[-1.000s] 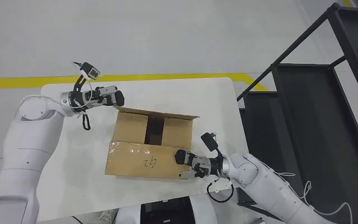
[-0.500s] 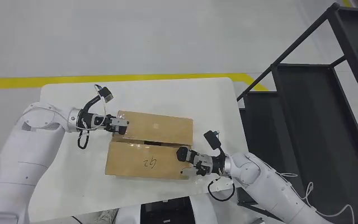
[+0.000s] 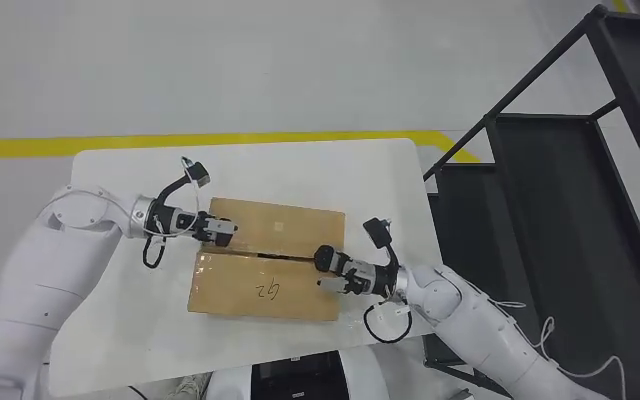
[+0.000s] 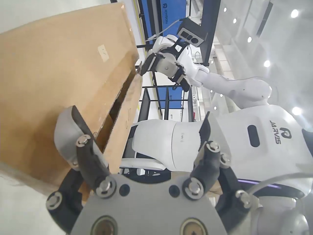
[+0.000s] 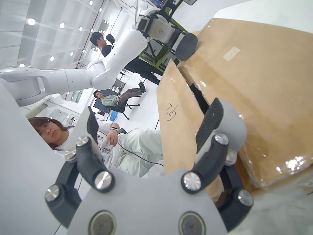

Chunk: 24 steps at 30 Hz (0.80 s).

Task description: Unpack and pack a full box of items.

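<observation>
One cardboard box (image 3: 268, 258) sits on the white bench (image 3: 120, 320), toward the robot's side of the middle. It has two top flaps. The far flap (image 3: 300, 222) carries one small white label (image 3: 281, 226), and the near flap (image 3: 262, 287) has one handwritten mark. Both flaps are folded down almost flat, with a narrow dark gap left along the seam between them. Glossy clear tape runs along the near flap's edge.

There are two hands, one at each end of that seam. The left hand (image 3: 222, 231) has its fingers spread and holds nothing; one finger (image 4: 73, 133) lies on the far flap just beside the gap. The right hand (image 3: 325, 272) is also spread and holds nothing, and one finger (image 5: 215, 121) lies over the box top by the seam.

Beyond the bench the floor is pale grey, crossed by one yellow line (image 3: 300, 140). A black metal rack (image 3: 560, 170) stands at the robot's right.
</observation>
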Each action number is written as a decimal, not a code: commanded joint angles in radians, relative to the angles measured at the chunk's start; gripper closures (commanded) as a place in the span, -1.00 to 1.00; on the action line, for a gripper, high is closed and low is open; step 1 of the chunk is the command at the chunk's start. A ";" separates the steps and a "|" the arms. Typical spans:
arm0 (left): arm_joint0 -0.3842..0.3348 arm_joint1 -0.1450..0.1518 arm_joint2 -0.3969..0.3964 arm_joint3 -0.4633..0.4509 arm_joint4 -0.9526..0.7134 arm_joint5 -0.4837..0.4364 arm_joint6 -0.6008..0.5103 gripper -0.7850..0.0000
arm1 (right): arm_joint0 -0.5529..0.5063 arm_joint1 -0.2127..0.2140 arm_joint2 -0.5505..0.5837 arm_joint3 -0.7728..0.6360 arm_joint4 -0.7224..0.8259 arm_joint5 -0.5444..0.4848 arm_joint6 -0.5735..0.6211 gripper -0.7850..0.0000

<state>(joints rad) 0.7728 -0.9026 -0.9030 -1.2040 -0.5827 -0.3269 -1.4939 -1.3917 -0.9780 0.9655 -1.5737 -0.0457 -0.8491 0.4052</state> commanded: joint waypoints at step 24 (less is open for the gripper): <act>-0.009 0.081 0.077 -0.016 -0.022 0.020 -0.020 -1.00 | 0.029 -0.026 -0.014 0.040 0.000 0.002 -0.002 -1.00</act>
<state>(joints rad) 0.7635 -0.8213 -0.8260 -1.2200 -0.6053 -0.3073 -1.5133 -1.3590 -1.0048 0.9471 -1.5283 -0.0436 -0.8434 0.4033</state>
